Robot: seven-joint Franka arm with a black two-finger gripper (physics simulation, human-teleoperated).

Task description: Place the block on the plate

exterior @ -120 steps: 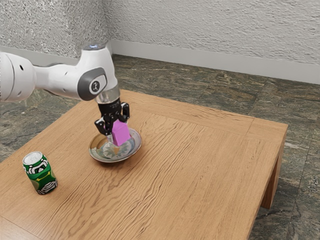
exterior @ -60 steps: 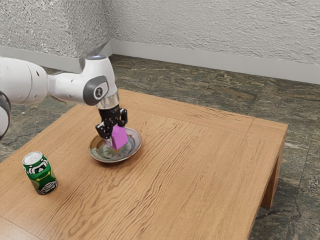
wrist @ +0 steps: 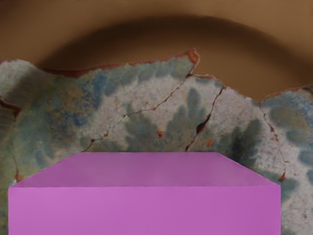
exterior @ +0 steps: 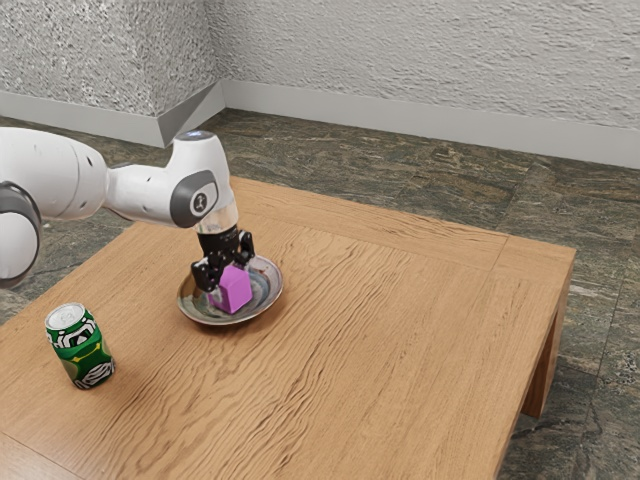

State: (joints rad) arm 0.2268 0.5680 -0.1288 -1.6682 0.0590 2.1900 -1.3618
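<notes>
My black gripper (exterior: 226, 281) points down over the patterned plate (exterior: 268, 301) in the exterior view, its two fingers closed against opposite sides of the pink block (exterior: 235, 289). The block is low inside the plate's rim, at or just above its surface; contact underneath cannot be made out. In the wrist view the pink block (wrist: 144, 210) looms large at the lower edge, with the plate's cracked, leaf-painted face (wrist: 161, 117) beyond it.
A green can (exterior: 80, 347) stands upright on the wooden table (exterior: 380, 340), toward the exterior view's left and apart from the plate. The table's far corner lies toward the exterior view's right.
My gripper has come down with the block between its fingers, bringing it from above the plate to low within the rim. Plate and can have stayed where they were.
</notes>
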